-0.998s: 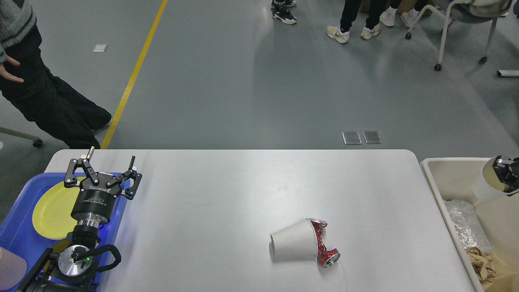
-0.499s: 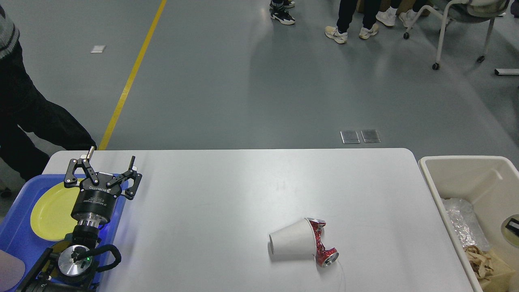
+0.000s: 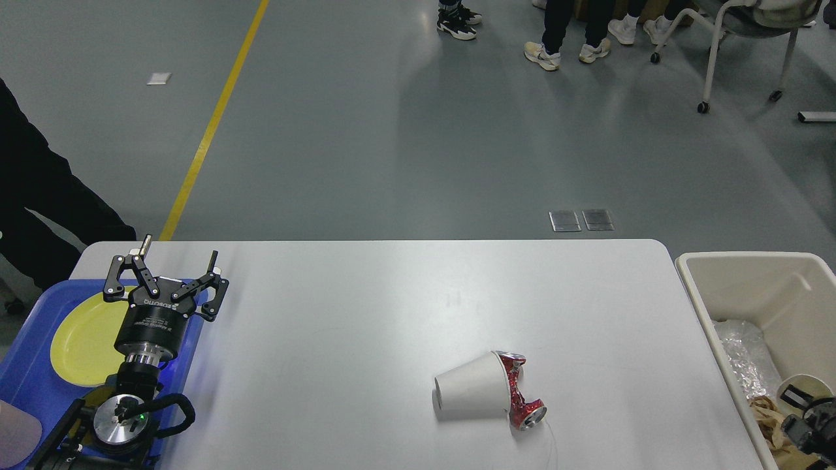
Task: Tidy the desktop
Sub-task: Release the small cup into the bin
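evidently the clearing is part done: the right tool (image 3: 806, 427) sits low in the cream bin (image 3: 692, 287) beside a paper cup (image 3: 800, 391), and i cannot tell whether it grips. the left tool (image 3: 163, 271) hangs spread wide over the blue tray (image 3: 26, 385). on the worktop (image 3: 392, 300), well left of the right tool, a white cup (image 3: 470, 391) touches a crushed red can (image 3: 519, 395); likely next pick, needing a reach across.

A yellow line (image 3: 212, 121) crosses the grey floor (image 3: 392, 130). A wheeled chair (image 3: 738, 46) stands beside onlookers' legs (image 3: 575, 26).
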Robot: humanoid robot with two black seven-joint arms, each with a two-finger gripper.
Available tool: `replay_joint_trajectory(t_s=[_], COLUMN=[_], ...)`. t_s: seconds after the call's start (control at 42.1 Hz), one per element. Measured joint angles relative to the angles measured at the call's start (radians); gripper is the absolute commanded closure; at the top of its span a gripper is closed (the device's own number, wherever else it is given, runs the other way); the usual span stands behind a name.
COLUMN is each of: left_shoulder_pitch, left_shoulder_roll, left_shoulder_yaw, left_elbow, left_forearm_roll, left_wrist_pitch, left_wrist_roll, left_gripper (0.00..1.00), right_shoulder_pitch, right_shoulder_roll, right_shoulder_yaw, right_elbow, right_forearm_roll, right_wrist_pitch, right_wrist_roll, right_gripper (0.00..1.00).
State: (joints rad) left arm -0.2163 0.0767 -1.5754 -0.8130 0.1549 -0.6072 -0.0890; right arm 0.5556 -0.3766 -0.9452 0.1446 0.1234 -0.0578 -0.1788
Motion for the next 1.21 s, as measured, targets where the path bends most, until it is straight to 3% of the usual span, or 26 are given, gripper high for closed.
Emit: replay_joint_trajectory(t_s=[0.071, 0.19, 0.238, 0.261, 0.831, 1.022, 1.212], left_shoulder_pitch=[0.0, 0.0, 0.0, 0.0, 0.0, 0.0, 0.0], left_shoulder_roll=[0.0, 0.0, 0.0, 0.0, 0.0, 0.0, 0.0], left_shoulder_yaw=[0.0, 0.0, 0.0, 0.0, 0.0, 0.0, 0.0], left_elbow=[0.0, 0.0, 0.0, 0.0, 0.0, 0.0, 0.0], left_forearm_roll=[0.0, 0.0, 0.0, 0.0, 0.0, 0.0, 0.0], left_wrist_pitch=[0.0, 0.0, 0.0, 0.0, 0.0, 0.0, 0.0], left_wrist_roll=[0.0, 0.0, 0.0, 0.0, 0.0, 0.0, 0.0], left_gripper=[0.04, 0.04, 0.04, 0.04, 0.04, 0.04, 0.04], right_shoulder_pitch=[-0.002, -0.003, -0.003, -0.003, 0.07, 0.236, 0.528], right_shoulder_roll=[0.002, 0.002, 0.002, 0.002, -0.02, -0.099, -0.151], right_shoulder_yaw=[0.0, -0.001, -0.001, 0.0, -0.001, -0.032, -0.137], right_elbow=[0.0, 0.003, 0.005, 0.006, 0.052, 0.199, 0.431], right_forearm_roll=[0.0, -0.001, -0.001, -0.001, -0.004, -0.028, -0.066], right_wrist_pitch=[0.0, 0.0, 0.0, -0.001, 0.016, 0.07, 0.227], right_wrist_roll=[-0.001, -0.001, -0.001, -0.001, 0.01, 0.009, 0.005], right_gripper=[0.96, 0.29, 0.06, 0.0, 0.0, 0.0, 0.0])
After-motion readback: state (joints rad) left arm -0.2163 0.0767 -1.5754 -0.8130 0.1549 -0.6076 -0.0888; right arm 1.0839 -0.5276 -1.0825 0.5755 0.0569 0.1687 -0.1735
